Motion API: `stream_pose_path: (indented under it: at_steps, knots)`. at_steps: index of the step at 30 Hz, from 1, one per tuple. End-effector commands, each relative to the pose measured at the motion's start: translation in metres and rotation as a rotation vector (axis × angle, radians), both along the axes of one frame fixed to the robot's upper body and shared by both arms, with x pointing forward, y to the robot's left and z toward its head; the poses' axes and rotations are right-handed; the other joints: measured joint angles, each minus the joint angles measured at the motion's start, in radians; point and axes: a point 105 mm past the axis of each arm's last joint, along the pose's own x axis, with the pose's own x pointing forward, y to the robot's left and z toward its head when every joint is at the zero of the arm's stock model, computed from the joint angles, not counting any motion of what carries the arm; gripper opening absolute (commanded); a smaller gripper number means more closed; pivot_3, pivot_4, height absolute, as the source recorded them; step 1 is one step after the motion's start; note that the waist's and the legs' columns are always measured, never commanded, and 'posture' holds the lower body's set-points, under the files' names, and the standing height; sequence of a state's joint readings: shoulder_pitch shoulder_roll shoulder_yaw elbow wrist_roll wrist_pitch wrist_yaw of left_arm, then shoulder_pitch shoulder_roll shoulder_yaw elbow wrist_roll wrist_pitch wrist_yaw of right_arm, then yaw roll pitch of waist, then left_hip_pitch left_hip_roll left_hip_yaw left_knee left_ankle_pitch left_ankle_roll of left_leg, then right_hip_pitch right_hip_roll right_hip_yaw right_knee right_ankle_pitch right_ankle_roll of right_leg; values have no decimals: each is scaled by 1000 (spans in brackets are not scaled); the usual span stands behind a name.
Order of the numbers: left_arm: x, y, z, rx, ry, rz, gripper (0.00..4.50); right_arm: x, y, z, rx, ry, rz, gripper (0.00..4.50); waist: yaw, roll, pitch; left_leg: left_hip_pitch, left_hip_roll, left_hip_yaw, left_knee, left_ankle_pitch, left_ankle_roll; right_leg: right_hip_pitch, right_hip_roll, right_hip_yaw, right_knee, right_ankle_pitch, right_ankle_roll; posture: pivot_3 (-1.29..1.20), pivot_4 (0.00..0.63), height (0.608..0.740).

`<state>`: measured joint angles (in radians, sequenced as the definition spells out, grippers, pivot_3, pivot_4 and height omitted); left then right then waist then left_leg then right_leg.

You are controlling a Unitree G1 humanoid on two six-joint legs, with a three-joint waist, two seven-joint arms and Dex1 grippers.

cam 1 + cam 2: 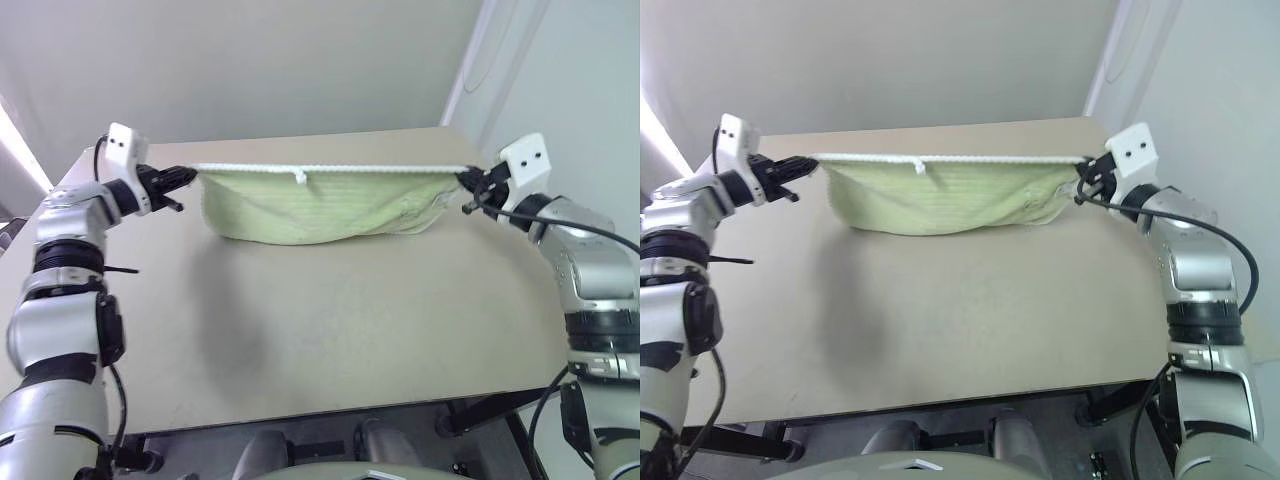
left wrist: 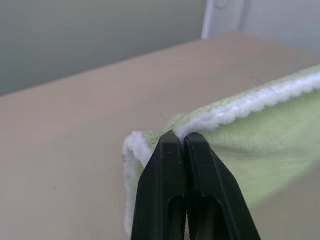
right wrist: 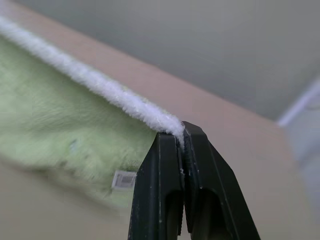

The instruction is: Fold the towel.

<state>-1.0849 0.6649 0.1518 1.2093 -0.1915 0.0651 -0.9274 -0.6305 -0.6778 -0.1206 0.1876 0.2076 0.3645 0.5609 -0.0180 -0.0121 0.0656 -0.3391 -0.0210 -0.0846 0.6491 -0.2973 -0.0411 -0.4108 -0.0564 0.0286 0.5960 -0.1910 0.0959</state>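
**Towel stretched between two grippers over the table**

The towel hangs across the upper middle of the head views, held up by its two top corners. Its white-edged top hem runs taut and nearly straight from the upper left to the upper right, with a small white loop tag dangling just left of the middle. Below the hem the pale green cloth sags in a shallow belly, and its lower fold looks to rest on the table toward the far side.

The left gripper, at the upper left, has its black fingers pressed together on the towel's left corner; the left wrist view shows the white edging pinched right at the fingertips. The right gripper, at the upper right, is clamped the same way on the right corner, hem caught between its tips. In the right wrist view a small white label shows on the green cloth below the hem.
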Motion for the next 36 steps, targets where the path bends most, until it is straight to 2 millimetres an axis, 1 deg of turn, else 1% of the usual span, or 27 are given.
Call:
stream_pose_path:
  at_steps: [1, 3, 5, 8, 11, 13, 15, 18, 21, 24, 27, 30, 36]
  knots:
    - [7, 18, 30, 39, -111, 139, 0, 5, -26, 31, -21, -115, -118, 21, -1, 0, 0, 0, 0, 0, -1, 0, 0, 0, 0, 0, 0, 0, 0, 0, 0, 740]
    - [11, 15, 33, 49, -129, 157, 0, 6, -31, 36, -24, -133, -130, 21, 1, 0, 0, 0, 0, 0, -1, 0, 0, 0, 0, 0, 0, 0, -1, 0, 0, 740]
    - [11, 9, 32, 81, -129, 123, 0, 5, -34, 36, -39, -127, -128, 21, 1, 0, 0, 0, 0, 0, -1, 0, 0, 0, 0, 0, -1, 1, -1, 0, 0, 740]
    - [7, 4, 28, 108, -107, 48, 0, -3, -32, 27, -69, -98, -85, 21, 1, 0, 0, -1, -1, 0, -1, 0, 0, 0, 0, 1, -1, 1, -1, 0, 0, 740]
    - [2, 6, 23, 127, -77, 5, 0, -13, -28, 19, -79, -71, -43, 21, 1, 0, 0, -1, -1, 0, -1, 0, 0, 0, 0, 1, -1, 0, -1, 0, 0, 740]
    - [-19, 13, 5, 191, 23, -140, 0, -42, -18, -2, -89, 24, 85, 21, 1, 0, 0, -1, -1, 0, -1, 0, 0, -1, 0, 1, -1, 0, 0, 0, 0, 740]
    - [-35, 19, -6, 225, 98, -231, 0, -62, -9, -14, -93, 92, 165, 21, -6, 1, 0, 0, 0, 0, -2, -2, 3, 0, 1, 1, 0, -1, -2, 0, 0, 740]
    - [-53, 29, -19, 256, 182, -303, 0, -85, -2, -26, -93, 173, 231, 21, -14, 1, 0, 0, 0, 1, 0, -3, 5, 0, 1, 2, 1, -2, -3, 0, 0, 740]
    - [-75, 38, -35, 284, 262, -370, 0, -112, 7, -39, -94, 254, 295, 21, -12, 0, 0, 0, 0, 1, 3, -3, 5, 1, 1, 2, 2, -5, -4, 0, 0, 740]
    - [-90, 43, -45, 287, 301, -402, 0, -131, 9, -46, -89, 307, 309, 21, -5, 0, 0, 2, 1, 1, 3, -3, 5, 2, 1, 2, 2, -5, -5, 0, 0, 740]
    - [-98, 44, -48, 290, 313, -419, 0, -140, 8, -48, -84, 329, 307, 21, 4, 0, 0, 2, 1, 1, 4, -3, 5, 3, 1, 2, 2, -5, -5, 0, 0, 740]
    - [-116, 45, -53, 297, 358, -459, 0, -156, 8, -55, -72, 388, 324, 21, 6, 0, 0, 1, 1, 0, 5, -3, 5, 3, 1, 2, 2, -5, -5, 0, 0, 740]
    - [-121, 42, -53, 296, 365, -456, 0, -159, 8, -56, -69, 398, 324, 21, 7, 0, 0, 1, 1, 1, 5, -3, 5, 3, 1, 1, 1, -5, -5, 0, 0, 740]
